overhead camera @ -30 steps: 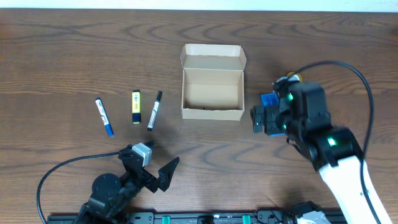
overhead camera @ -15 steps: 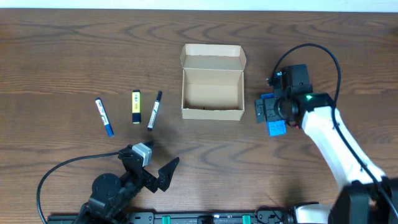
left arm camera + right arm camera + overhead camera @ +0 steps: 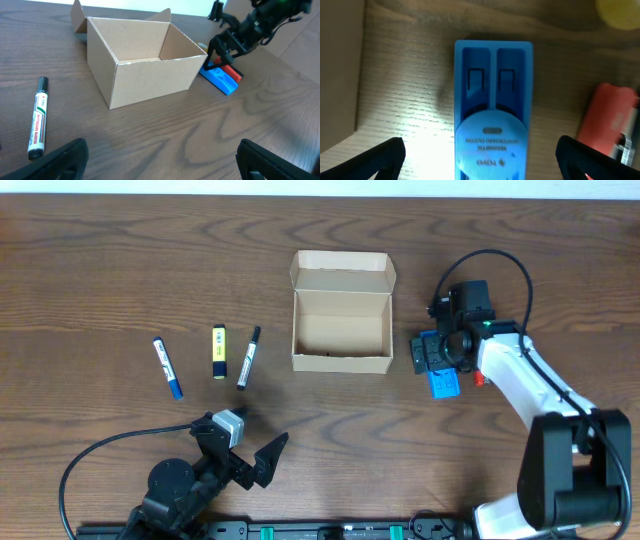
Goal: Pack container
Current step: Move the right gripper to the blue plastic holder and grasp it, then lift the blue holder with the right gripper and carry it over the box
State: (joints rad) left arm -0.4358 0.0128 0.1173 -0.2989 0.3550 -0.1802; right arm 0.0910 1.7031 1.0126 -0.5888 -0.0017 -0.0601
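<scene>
A cardboard box (image 3: 340,325) stands with its top open and its flap lid folded back, so a gripper can reach in from above. Just right of the box, a blue magnetic eraser (image 3: 444,384) and a red object (image 3: 612,120) crowd the table (image 3: 340,415), with the right gripper (image 3: 430,358) spread wide over the eraser. Left of the box lie a black marker (image 3: 248,357), a yellow highlighter (image 3: 218,351) and a blue marker (image 3: 168,367), with gaps between them.

The table (image 3: 100,260) was dark brown wood grain, smooth, with a dull sheen where the light caught it. The box (image 3: 155,80) was plain tan cardboard, matt, its cut edges paler and a little rough. The blue block (image 3: 493,100) looked like moulded plastic, smooth and slightly glossy. The red piece (image 3: 610,117) looked plastic too, but duller. The marker (image 3: 38,119) had a smooth white barrel and a faintly shiny black cap.
</scene>
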